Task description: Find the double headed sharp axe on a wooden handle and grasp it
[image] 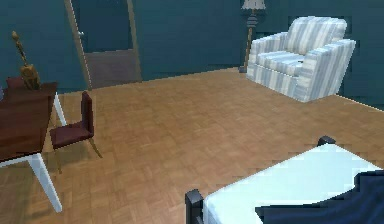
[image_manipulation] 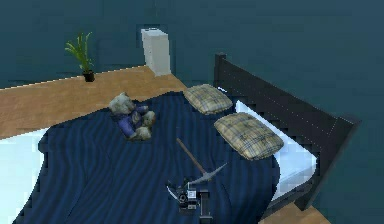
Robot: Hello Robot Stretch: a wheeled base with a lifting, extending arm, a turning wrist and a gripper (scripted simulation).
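We see our jaws by the axe point(image_manipulation: 192, 157) on the bed point(image_manipulation: 90, 175); whether they hold anything, we cannot tell.

There goes the table point(image: 20, 120) off the forward view's left edge; the lamp point(image: 253, 6) loses its top to the upper edge; the bed point(image_manipulation: 285, 105) is cut by the arm side view's bottom; the gripper point(image_manipulation: 183, 192) is at the axe point(image_manipulation: 192, 156) lying on the bed, and we can't tell whether it holds anything; the lump point(image_manipulation: 133, 115) beyond is a teddy bear.

Axe point(image_manipulation: 190, 156) left of pillows point(image_manipulation: 247, 135) (on bed point(image_manipulation: 90, 170))
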